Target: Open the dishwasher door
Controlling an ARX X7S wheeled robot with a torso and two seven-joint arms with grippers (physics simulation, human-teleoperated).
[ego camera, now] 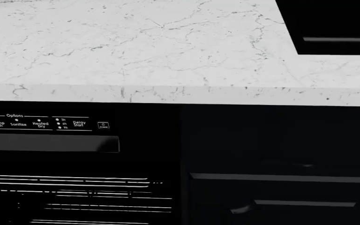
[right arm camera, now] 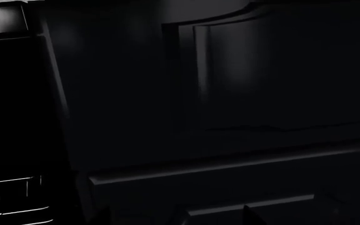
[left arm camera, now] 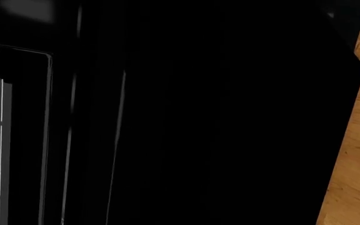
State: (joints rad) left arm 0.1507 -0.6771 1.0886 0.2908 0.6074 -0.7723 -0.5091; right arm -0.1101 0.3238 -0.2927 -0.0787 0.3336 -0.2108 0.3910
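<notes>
I see the dishwasher door (ego camera: 73, 154) under the marble counter (ego camera: 136, 47) — open; neither gripper shows. I cannot tell their jaws' state.

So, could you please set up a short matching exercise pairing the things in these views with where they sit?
Things:
1. dishwasher door
2. marble countertop
3. cooktop
4. panelled cabinet door

Places in the head view:
a. lower right, below the counter
b. upper right corner, set into the counter
c. lower left, with white control labels
d. across the top, white with grey veins

Pairs: 1-c, 2-d, 3-b, 4-a
</notes>
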